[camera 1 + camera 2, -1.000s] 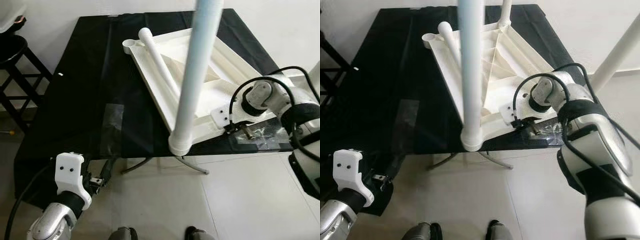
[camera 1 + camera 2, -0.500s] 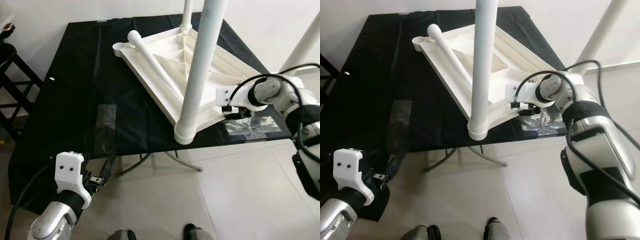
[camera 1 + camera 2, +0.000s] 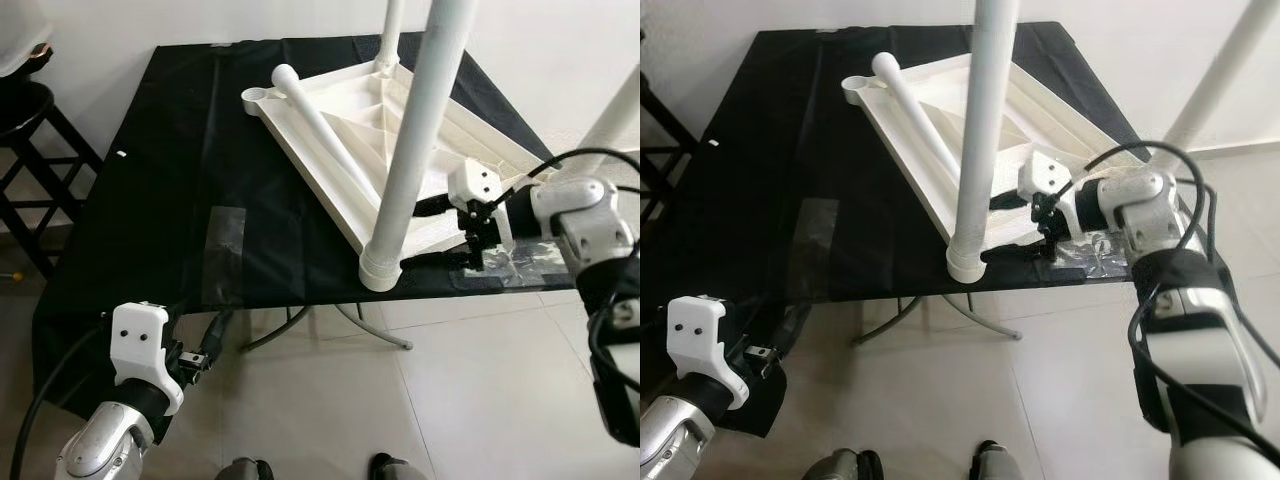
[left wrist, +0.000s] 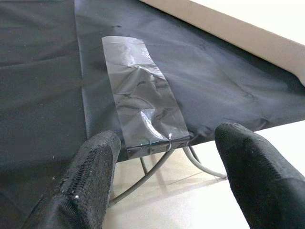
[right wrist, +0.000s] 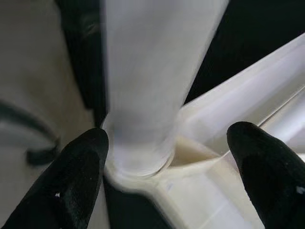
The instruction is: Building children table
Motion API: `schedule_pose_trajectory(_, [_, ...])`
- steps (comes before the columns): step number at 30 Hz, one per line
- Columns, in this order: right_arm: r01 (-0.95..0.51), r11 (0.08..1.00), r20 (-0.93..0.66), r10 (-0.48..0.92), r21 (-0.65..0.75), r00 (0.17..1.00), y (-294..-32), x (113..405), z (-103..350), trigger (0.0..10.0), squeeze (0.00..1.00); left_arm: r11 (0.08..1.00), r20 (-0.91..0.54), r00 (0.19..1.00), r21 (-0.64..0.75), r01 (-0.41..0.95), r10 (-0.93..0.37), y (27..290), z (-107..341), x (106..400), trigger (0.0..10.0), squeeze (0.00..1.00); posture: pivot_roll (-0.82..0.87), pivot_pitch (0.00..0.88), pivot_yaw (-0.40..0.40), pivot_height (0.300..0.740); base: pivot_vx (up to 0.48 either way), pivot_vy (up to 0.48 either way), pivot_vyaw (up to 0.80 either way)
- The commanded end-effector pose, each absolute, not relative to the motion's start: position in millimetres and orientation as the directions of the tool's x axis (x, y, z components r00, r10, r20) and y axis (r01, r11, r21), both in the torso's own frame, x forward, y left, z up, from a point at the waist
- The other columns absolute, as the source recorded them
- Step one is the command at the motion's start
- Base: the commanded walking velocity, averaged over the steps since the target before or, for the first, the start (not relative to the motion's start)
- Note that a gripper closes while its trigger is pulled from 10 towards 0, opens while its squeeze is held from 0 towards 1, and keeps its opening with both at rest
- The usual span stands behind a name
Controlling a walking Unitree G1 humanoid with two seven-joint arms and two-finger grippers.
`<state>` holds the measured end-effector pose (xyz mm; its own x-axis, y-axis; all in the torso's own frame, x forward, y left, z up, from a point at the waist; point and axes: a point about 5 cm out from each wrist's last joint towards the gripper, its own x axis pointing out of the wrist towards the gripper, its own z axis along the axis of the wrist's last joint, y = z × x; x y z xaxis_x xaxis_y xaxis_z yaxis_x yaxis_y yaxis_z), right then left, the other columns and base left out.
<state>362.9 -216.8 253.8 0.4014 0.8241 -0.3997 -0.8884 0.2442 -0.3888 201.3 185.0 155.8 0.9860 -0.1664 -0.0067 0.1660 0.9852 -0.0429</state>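
A white children's table top [image 3: 460, 120] lies upside down on a table draped in black cloth [image 3: 160, 180]. One white leg [image 3: 415, 150] stands upright in its near corner socket. A loose leg [image 3: 318, 128] lies across the top, and another leg [image 3: 392, 30] rises at the far corner. My right gripper [image 3: 470, 222] hovers at the top's near right edge, beside the upright leg. In the right wrist view it [image 5: 167, 157] is open, with that leg's base [image 5: 143, 95] just ahead of the fingers. My left gripper [image 3: 195, 362] hangs open just off the table's front edge, facing a tape patch [image 4: 143, 105].
A black stool [image 3: 25, 110] stands at the left. A further white leg [image 3: 615, 110] slants up at the right edge. Shiny tape [image 3: 520, 265] covers the cloth near the right gripper. Curved metal table legs [image 3: 375, 330] show above the tiled floor.
The camera has shifted. My right gripper has swung from the top's right edge toward the base of the upright leg. The left arm has stayed put.
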Motion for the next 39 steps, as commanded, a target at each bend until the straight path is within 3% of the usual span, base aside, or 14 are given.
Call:
schedule_pose_trajectory(1, [-0.873,0.282,-0.292,0.863,-0.398,0.412,-211,362,259,10.0,0.49,0.986,-0.026,0.986,-0.032,0.164,-0.165,187,152,200,10.0,0.0,0.0,0.175,0.026,0.74,0.0,0.0,0.0])
schedule_pose_trajectory(2, [-0.873,0.282,-0.292,0.863,-0.398,0.412,-211,362,259,10.0,0.49,0.986,-0.026,0.986,-0.032,0.164,-0.165,187,152,200,10.0,0.0,0.0,0.175,0.026,0.74,0.0,0.0,0.0])
schedule_pose_trajectory(3, [-0.893,0.266,-0.194,0.916,-0.364,0.352,-195,359,257,10.0,0.0,0.985,-0.028,0.985,-0.024,0.168,-0.169,187,152,200,10.0,0.0,0.01,0.176,0.031,0.74,0.0,0.0,0.0])
schedule_pose_trajectory(11, [-0.895,0.266,-0.076,0.947,-0.357,0.312,-166,364,257,10.0,0.0,0.985,-0.03,0.985,-0.012,0.17,-0.171,188,152,201,10.0,0.0,0.02,0.18,0.03,0.74,0.0,0.0,0.0])
schedule_pose_trajectory(12, [-0.889,0.249,-0.085,0.949,-0.386,0.303,-156,367,261,0.3,0.0,0.986,-0.028,0.985,-0.008,0.169,-0.169,188,153,200,10.0,0.0,0.03,0.188,0.025,0.74,0.0,0.0,0.0])
schedule_pose_trajectory(20, [-0.89,0.199,-0.134,0.952,-0.411,0.275,-150,370,269,0.0,0.0,0.986,-0.024,0.986,-0.002,0.165,-0.165,187,154,200,10.0,0.0,0.03,0.195,0.016,0.74,0.0,0.0,0.0])
schedule_pose_trajectory(28, [-0.88,0.246,-0.169,0.926,-0.406,0.337,-160,372,268,0.0,0.0,0.987,-0.023,0.986,-0.002,0.164,-0.164,187,154,200,10.0,0.0,0.03,0.199,0.015,0.74,0.0,0.0,0.0])
schedule_pose_trajectory(30, [-0.864,0.305,-0.192,0.894,-0.401,0.405,-166,375,263,0.0,0.0,0.987,-0.023,0.986,-0.002,0.163,-0.163,187,154,200,10.0,0.0,0.02,0.2,0.015,0.74,0.0,0.0,0.0])
schedule_pose_trajectory(31, [-0.823,0.414,-0.227,0.823,-0.389,0.521,-173,381,252,0.0,0.0,0.987,-0.023,0.986,-0.002,0.163,-0.163,188,154,200,10.0,0.0,0.01,0.2,0.01,0.74,0.0,0.0,0.0])
schedule_pose_trajectory(32, [-0.823,0.414,-0.227,0.823,-0.389,0.521,-173,381,252,0.0,0.0,0.987,-0.023,0.986,-0.002,0.163,-0.163,188,154,200,10.0,0.0,0.01,0.2,0.01,0.74,0.0,0.0,0.0])
schedule_pose_trajectory(33, [-0.711,0.615,-0.257,0.667,-0.342,0.7,-177,390,232,0.0,0.0,0.987,-0.024,0.986,-0.002,0.163,-0.163,189,154,200,10.0,0.0,0.01,0.199,0.002,0.74,0.0,0.0,0.0])
schedule_pose_trajectory(34, [-0.602,0.728,-0.29,0.53,-0.326,0.797,-180,393,218,0.0,0.0,0.987,-0.025,0.986,-0.002,0.162,-0.162,189,153,200,10.0,0.0,0.01,0.198,0.0,0.74,0.0,0.0,0.0])
schedule_pose_trajectory(37, [-0.42,0.853,-0.264,0.348,-0.31,0.9,-171,386,198,0.0,0.0,0.987,-0.025,0.987,-0.002,0.162,-0.162,190,154,200,10.0,0.0,0.01,0.202,-0.003,0.74,0.0,0.0,0.0])
schedule_pose_trajectory(39, [-0.299,0.94,-0.222,0.26,-0.167,0.94,-131,353,174,0.0,0.0,0.987,-0.024,0.987,-0.003,0.158,-0.158,191,154,201,10.0,0.0,0.01,0.206,0.013,0.74,0.0,0.0,0.0])
